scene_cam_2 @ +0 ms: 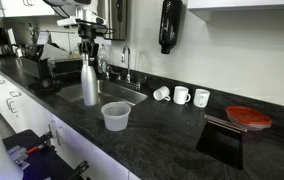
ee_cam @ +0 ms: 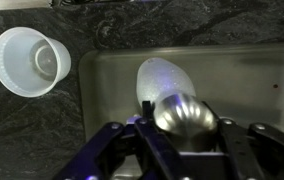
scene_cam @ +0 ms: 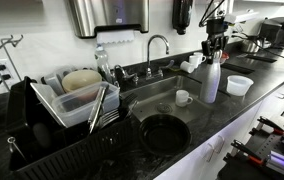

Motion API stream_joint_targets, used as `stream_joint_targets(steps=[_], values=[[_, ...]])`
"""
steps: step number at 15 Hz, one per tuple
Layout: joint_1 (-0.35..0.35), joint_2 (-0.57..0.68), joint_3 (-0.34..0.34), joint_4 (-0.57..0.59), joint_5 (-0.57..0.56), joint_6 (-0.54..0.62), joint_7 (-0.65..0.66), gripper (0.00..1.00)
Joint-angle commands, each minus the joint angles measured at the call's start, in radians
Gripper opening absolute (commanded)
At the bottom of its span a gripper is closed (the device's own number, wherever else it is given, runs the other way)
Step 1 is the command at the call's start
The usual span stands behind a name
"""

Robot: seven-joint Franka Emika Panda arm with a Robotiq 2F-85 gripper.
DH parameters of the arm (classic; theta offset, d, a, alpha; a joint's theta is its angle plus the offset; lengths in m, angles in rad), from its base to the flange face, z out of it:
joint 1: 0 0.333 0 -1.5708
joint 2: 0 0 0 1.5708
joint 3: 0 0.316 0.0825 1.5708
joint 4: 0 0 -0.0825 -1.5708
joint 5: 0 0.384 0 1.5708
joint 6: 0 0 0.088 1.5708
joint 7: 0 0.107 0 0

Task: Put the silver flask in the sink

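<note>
While the gripper (scene_cam: 215, 48) sat closed on the neck of the silver flask (scene_cam: 211, 80), the flask hung upright directly beneath its fingers, at the rim of the sink (scene_cam: 150, 100).

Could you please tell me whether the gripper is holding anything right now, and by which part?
The gripper holds the silver flask by its top end, around the neck and cap.

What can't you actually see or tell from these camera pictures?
- Wrist view: the silver flask hides its own base under its top.
- Exterior view: whether the silver flask rests on anything is too small to tell.
- Exterior view: what fills the dish rack is dark and blurred.
</note>
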State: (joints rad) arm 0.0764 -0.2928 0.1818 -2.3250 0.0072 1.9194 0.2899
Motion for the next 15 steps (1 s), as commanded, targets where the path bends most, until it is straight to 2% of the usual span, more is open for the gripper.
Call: stream_joint_targets(steps=[1, 15], values=[[0.016, 0.080, -0.001, 0.082, -0.016, -0.003, -0.021, 0.23], [0.121, 0.445, 0.012, 0.292, -0.002, 0.029, 0.018, 0.23]])
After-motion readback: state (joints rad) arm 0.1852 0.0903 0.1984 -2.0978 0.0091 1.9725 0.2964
